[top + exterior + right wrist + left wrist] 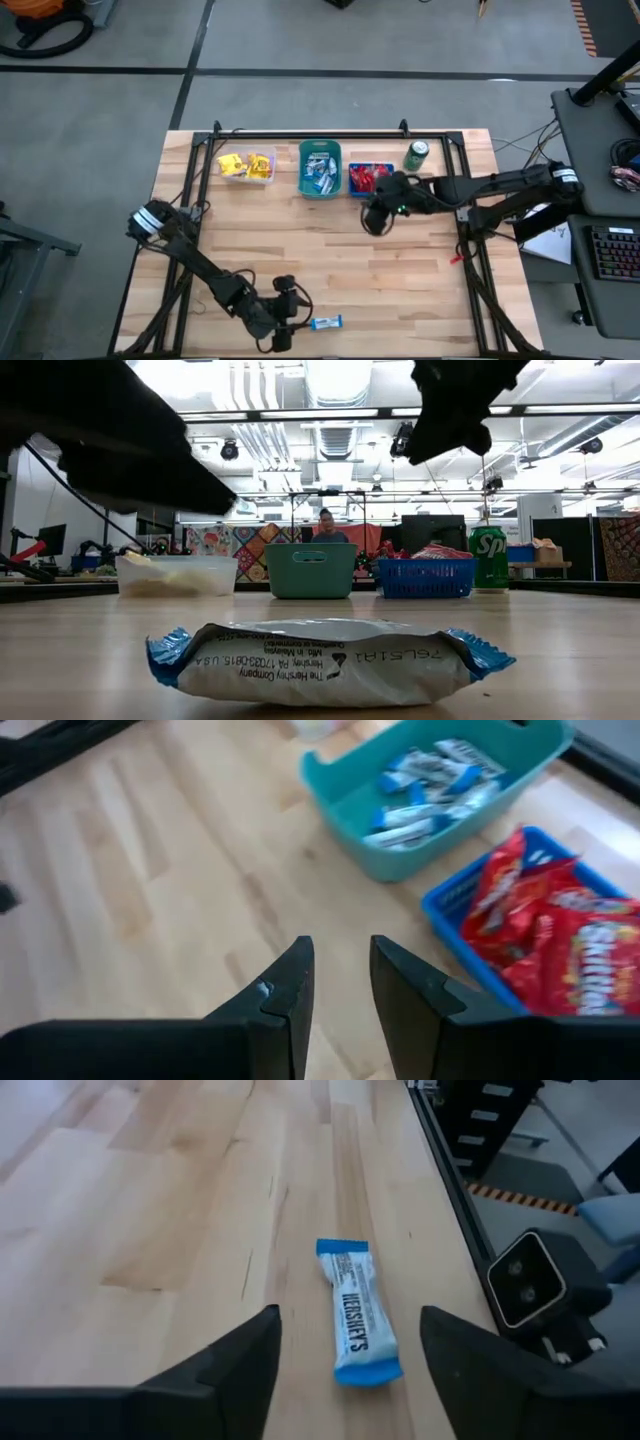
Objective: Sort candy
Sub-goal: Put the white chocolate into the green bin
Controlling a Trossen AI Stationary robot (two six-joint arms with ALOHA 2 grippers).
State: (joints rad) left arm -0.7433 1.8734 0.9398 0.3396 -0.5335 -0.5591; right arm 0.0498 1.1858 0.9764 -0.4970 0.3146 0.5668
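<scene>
One light-blue and white wrapped candy (327,322) lies flat on the wood near the table's near edge; it shows large in the low view (325,660). My left gripper (290,315) is just to its left, open. In the left wrist view the candy (356,1312) lies ahead of and between the two spread fingers, with the gripper (350,1342) not touching it. My right gripper (377,217) hovers near the blue bin (352,186). It is empty (342,975), with a narrow gap between its fingers.
Three bins stand in a row at the far edge: a clear one with yellow candies (246,166), a teal one with blue-white candies (320,168) and the blue one with red candies (540,935). A green can (416,155) stands to their right. A person (325,525) is in the room beyond.
</scene>
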